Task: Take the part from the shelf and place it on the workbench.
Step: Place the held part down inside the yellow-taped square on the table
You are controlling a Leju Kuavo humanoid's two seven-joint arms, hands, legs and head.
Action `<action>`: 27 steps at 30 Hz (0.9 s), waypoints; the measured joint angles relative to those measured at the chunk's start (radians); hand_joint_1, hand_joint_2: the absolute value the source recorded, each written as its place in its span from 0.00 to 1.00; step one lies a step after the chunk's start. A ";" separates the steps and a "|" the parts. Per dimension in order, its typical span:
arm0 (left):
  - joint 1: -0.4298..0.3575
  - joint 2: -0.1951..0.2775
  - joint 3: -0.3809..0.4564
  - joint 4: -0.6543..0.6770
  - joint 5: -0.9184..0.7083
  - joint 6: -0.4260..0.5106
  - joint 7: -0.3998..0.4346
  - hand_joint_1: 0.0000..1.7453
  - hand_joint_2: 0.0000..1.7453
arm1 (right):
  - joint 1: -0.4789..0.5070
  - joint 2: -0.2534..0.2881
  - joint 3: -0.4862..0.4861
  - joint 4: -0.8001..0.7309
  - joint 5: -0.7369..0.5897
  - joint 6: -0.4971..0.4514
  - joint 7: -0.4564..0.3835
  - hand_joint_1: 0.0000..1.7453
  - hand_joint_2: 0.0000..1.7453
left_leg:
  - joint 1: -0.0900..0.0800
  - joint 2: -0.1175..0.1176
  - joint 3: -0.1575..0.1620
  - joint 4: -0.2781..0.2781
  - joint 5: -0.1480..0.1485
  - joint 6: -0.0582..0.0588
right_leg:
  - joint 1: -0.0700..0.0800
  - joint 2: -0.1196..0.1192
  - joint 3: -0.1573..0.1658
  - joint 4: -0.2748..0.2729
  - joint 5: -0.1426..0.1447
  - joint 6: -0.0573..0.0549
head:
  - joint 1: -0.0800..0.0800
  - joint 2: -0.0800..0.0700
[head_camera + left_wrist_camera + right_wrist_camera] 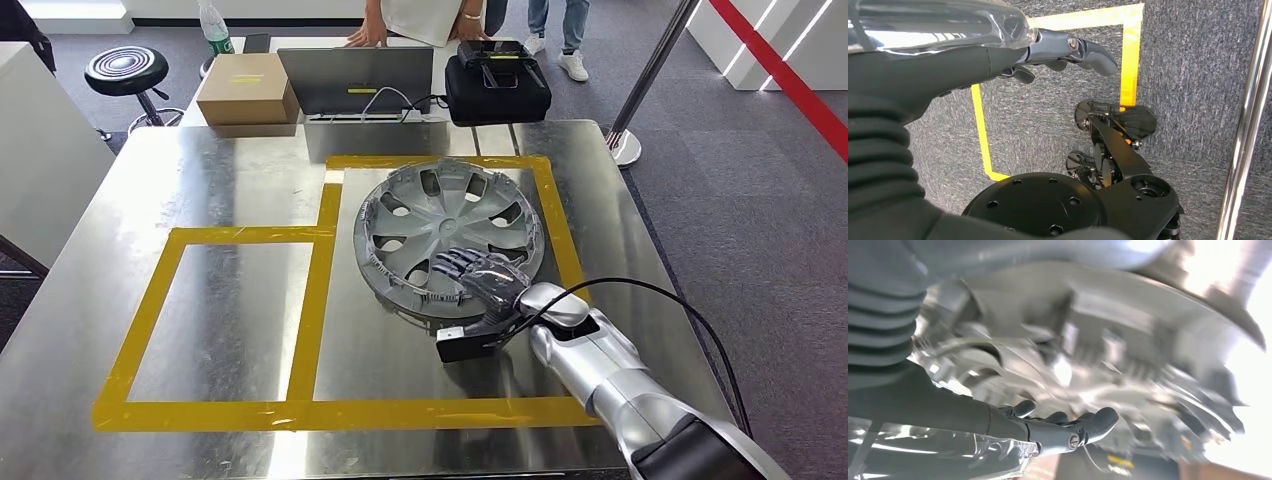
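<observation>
1. Left hand hangs over the floor, fingers loose, holding nothing.
2. Part (grey wheel cover) lies flat on workbench, inside yellow tape outline.
3. Right hand moves just above cover's near rim; grasp or release: cannot tell.
4. Risk: withdrawing fingers snag a spoke opening, dragging cover off its outline.

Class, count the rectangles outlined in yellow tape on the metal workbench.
2. A smaller rectangle lies on the workbench at the left; a larger one at the right surrounds the wheel cover. They share one tape strip.
</observation>
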 joint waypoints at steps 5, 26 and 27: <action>0.000 0.000 0.001 0.000 0.004 0.000 -0.007 0.00 0.00 | 0.052 -0.010 -0.026 -0.156 -0.142 -0.038 -0.031 0.00 0.00 | 0.000 0.000 0.000 0.000 0.000 0.000 | 0.000 0.000 -0.001 0.000 0.000 0.000 | 0.000 0.000; 0.000 -0.002 0.014 0.000 0.014 0.006 -0.015 0.00 0.00 | 0.229 -0.107 -0.215 -0.521 -0.191 -0.362 0.003 0.00 0.00 | 0.000 -0.001 -0.001 0.000 0.000 0.000 | 0.000 -0.001 -0.002 0.000 -0.001 -0.001 | 0.000 0.000; 0.000 -0.002 0.015 0.000 0.017 0.007 -0.016 0.00 0.00 | 0.247 -0.112 -0.241 -0.551 -0.194 -0.399 -0.001 0.00 0.00 | 0.000 -0.001 -0.001 0.000 0.000 0.000 | 0.000 -0.001 -0.002 0.000 -0.001 -0.001 | 0.000 0.000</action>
